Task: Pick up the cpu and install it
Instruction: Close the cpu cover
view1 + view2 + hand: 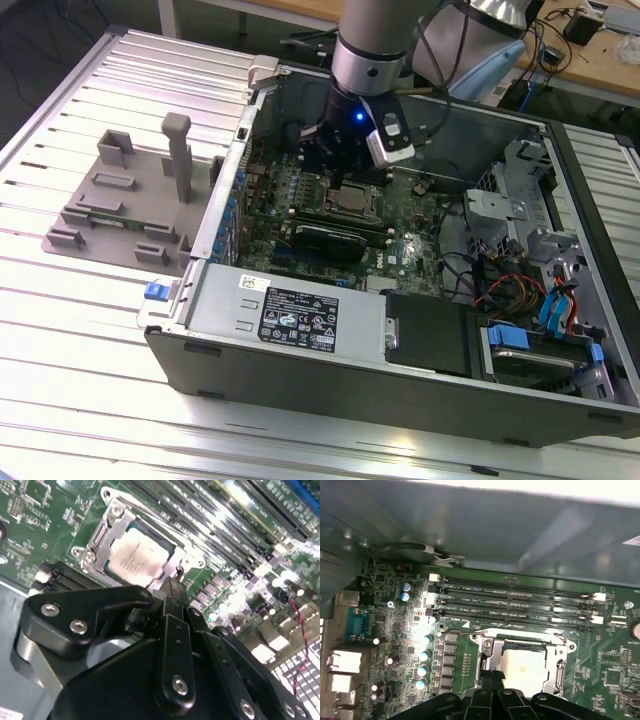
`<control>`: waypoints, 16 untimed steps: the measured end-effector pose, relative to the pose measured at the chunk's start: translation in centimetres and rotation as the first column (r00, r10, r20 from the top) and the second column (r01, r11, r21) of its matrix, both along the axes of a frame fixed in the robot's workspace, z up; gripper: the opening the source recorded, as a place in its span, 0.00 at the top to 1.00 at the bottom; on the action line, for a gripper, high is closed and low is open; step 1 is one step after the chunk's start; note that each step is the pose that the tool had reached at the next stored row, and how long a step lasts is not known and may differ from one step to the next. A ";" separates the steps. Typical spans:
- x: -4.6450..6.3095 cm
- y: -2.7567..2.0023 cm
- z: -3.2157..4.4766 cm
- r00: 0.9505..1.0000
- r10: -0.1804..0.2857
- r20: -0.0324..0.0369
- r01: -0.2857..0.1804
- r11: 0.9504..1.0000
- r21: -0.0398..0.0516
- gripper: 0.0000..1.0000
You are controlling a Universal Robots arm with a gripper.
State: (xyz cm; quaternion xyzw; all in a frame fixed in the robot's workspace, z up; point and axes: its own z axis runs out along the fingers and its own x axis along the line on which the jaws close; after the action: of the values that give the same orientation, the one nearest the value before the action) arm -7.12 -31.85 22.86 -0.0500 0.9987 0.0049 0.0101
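Exterior view: cpu (352,200) apparently in socket (325,191)

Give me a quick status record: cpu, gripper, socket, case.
cpu: lying flat in the socket frame, metal top up
gripper: shut, tips at the cpu's edge, contact unclear
socket frame: on the motherboard beside the memory slots
case: open, lying on its side on the slatted table

Slatted metal table (80,330) bears computer case (300,385), grey fixture (110,215).
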 end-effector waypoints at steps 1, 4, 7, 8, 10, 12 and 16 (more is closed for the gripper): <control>0.2 0.00 0.00 1.000 0.000 0.000 0.000 1.000 0.000 0.89; 1.5 -0.05 0.01 1.000 0.000 -0.005 0.000 1.000 0.000 0.89; 3.4 -0.09 0.01 1.000 0.000 -0.012 0.000 1.000 0.000 0.89; 4.0 -0.10 0.01 1.000 0.000 -0.015 0.000 1.000 0.000 0.89; 4.2 -0.10 0.13 1.000 0.000 -0.016 0.000 1.000 0.000 0.89; 4.2 -0.10 0.62 1.000 0.000 -0.016 0.000 1.000 0.000 0.89; 4.2 -0.10 1.79 1.000 0.000 -0.016 0.000 1.000 0.000 0.89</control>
State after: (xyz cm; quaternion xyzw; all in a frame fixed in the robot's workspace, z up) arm -2.96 -31.95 24.65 -0.0499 0.9987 0.0052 0.0022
